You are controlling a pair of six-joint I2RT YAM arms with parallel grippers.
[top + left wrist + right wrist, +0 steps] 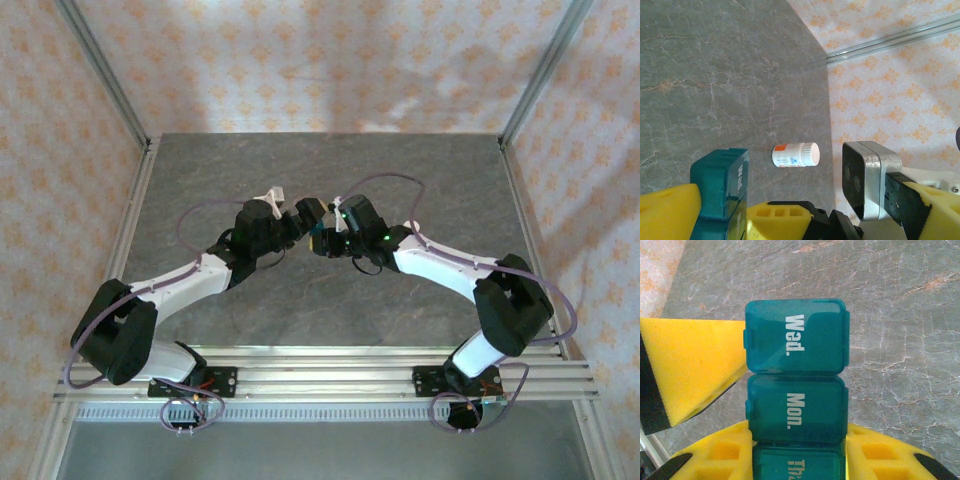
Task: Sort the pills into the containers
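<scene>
The teal pill box (pixel 796 370), a strip of square lidded compartments marked Wed., Mon. and Thu., is held above the table. My right gripper (pixel 797 452) is shut on its lower end, a yellow finger (pixel 722 452) on each side. Its lids look closed and the pills are hidden. My left gripper (pixel 800 215) stands wide open facing it. One of its yellow fingers (pixel 667 210) lies beside the box (pixel 720 182) without clamping it. Both grippers, left (pixel 306 214) and right (pixel 324 238), meet over the table's middle.
A small white pill bottle (pixel 796 154) with an orange label stands upright on the grey stone-look table (pixel 715 75), beyond the left gripper. The right wrist's silver camera housing (pixel 870 180) sits close to the left gripper. Patterned walls enclose the table.
</scene>
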